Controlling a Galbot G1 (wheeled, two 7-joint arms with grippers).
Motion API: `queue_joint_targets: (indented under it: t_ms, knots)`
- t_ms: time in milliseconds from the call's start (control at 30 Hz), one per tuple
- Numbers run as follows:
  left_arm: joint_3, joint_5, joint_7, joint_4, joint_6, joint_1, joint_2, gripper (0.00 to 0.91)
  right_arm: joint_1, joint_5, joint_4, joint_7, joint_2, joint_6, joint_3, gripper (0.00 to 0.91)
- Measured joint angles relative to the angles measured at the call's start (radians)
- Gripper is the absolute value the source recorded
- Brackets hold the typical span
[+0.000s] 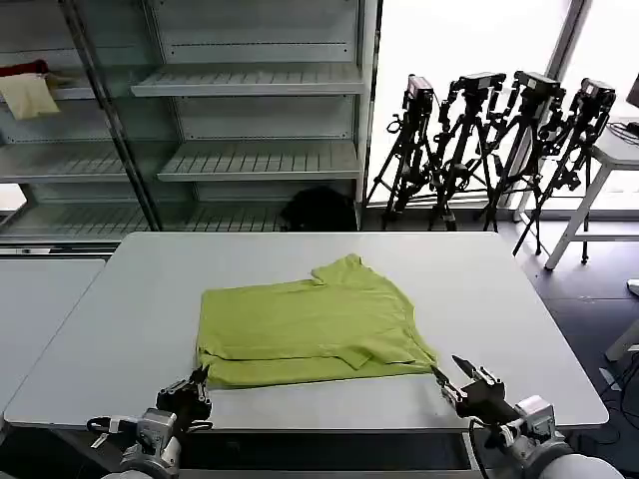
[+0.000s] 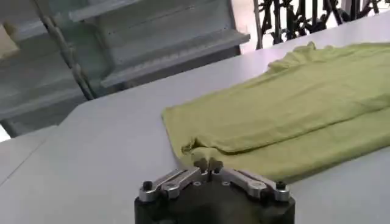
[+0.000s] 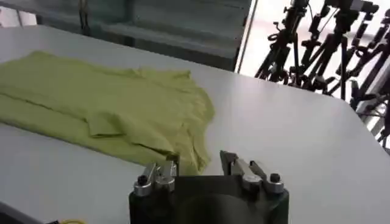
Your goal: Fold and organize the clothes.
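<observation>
The clothes are one lime yellow-green T-shirt (image 1: 310,329), lying flat and partly folded in the middle of the grey table (image 1: 479,289), plain side up. My left gripper (image 1: 203,375) sits at the table's front edge by the shirt's near left corner. In the left wrist view that gripper (image 2: 208,164) is shut, its tips right at the hem of the T-shirt (image 2: 286,115); the cloth is pinched and bunched up there. My right gripper (image 1: 449,371) is at the near right corner. It (image 3: 200,161) stands open, with the edge of the T-shirt (image 3: 122,103) just ahead of its fingers.
Metal shelving (image 1: 250,80) stands behind the table, with a cream cloth and red piece (image 1: 30,92) on a shelf at far left. Camera tripods (image 1: 489,140) cluster at back right beside a white table (image 1: 619,150). A second grey table (image 1: 40,299) adjoins on the left.
</observation>
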Motion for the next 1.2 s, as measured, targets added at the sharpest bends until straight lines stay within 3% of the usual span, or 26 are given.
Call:
queue_joint_targets:
  t_ms: [133, 167, 200, 300, 667, 1200]
  knots:
    - [0.005, 0.001, 0.000, 0.000, 0.000, -0.007, 0.000, 0.000, 0.037, -0.007, -0.037, -0.011, 0.009, 0.006, -0.032, 0.524]
    - [0.007, 0.001, 0.000, 0.000, 0.000, -0.009, 0.000, 0.000, 0.046, -0.009, -0.047, -0.015, 0.012, 0.007, -0.039, 0.383]
    - [0.008, 0.001, 0.000, 0.000, 0.000, -0.009, 0.000, 0.000, 0.054, -0.013, -0.056, -0.018, 0.015, 0.008, -0.045, 0.333]
    - [0.009, 0.001, -0.001, -0.001, 0.000, -0.010, -0.001, 0.000, 0.073, -0.025, -0.082, -0.031, 0.026, 0.011, -0.066, 0.000]
    - [0.008, 0.000, -0.003, -0.014, 0.000, -0.012, 0.001, 0.000, 0.081, -0.049, -0.113, -0.073, 0.037, 0.027, -0.084, 0.000]
    - [-0.017, -0.017, 0.002, -0.038, 0.000, 0.017, 0.029, 0.000, -0.060, -0.018, 0.015, -0.043, -0.012, -0.008, 0.031, 0.000]
